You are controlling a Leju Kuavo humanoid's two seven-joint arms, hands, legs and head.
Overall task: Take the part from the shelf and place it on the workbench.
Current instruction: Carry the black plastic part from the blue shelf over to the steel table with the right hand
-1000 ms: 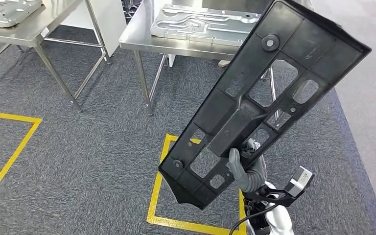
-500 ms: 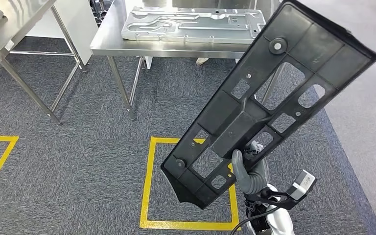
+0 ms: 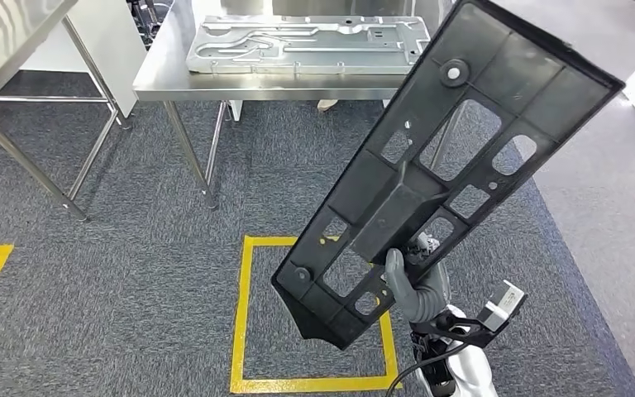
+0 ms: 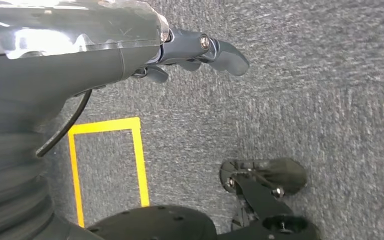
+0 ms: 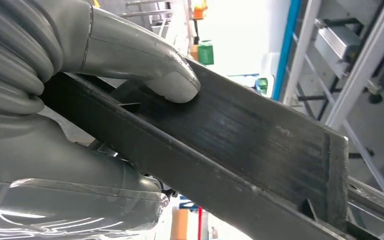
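So from the head view, the right robot hand (image 3: 414,291) is gripping the big black plastic part (image 3: 446,165) near its lower end, thumb wrapped over the front edge, and the part is held up off the floor, tilted so its long body runs up and to the right. It's a ribbed panel with a bunch of cutouts, and you can see the carpet (image 3: 132,248) through them. Farther away there's a steel tabletop (image 3: 165,78) with a silver metal plate (image 3: 306,43) lying flat on it, and the far end of the black part overlaps the right edge of that tabletop in the picture, though it's clearly up in the air and not resting on it. A yellow taped square (image 3: 244,322) sits on the carpet just below the part. Another steel table (image 3: 16,33) is off to the far left. In the left wrist view, the left robot hand (image 4: 200,52) hangs over the grey carpet with its fingers loosely curled and nothing in them. In the right wrist view, the right robot hand has its thick grey thumb (image 5: 145,65) pressed flat on the black part's edge, holding it tight.
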